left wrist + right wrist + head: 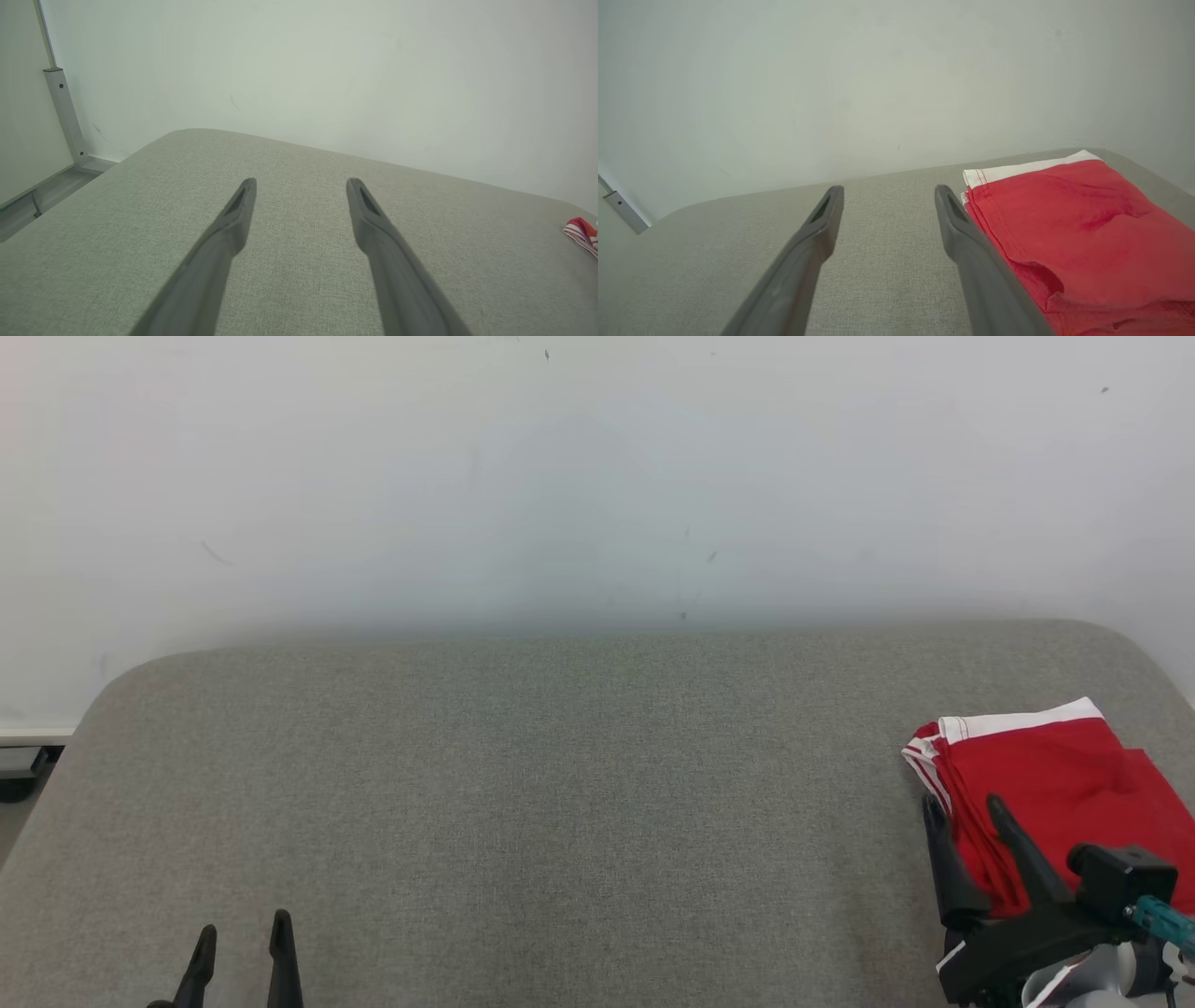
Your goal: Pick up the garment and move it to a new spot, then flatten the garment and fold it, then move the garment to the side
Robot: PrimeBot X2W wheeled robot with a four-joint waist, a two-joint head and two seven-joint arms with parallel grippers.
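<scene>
Left tool (244,922), right tool (962,801) spread, empty. Folded red-white fabric garment (1046,765) at grey padded tabletop's (560,803) right edge: a stray nudge could unfold it.

The padded top (523,803) is covered in grey woven cloth, matt, with a fine, slightly rough weave. Behind the padded top, the wall (560,476) is smooth matt paint flecked with small dark marks. At the padded top's right end, the garment (1055,775) is soft red cloth, lightly creased, with a white band and stitched seams. Over the padded top, the left gripper (244,926) and right gripper (963,803) look like matt dark plastic. Off its left end, a post (65,112) looks like dull grey metal.
</scene>
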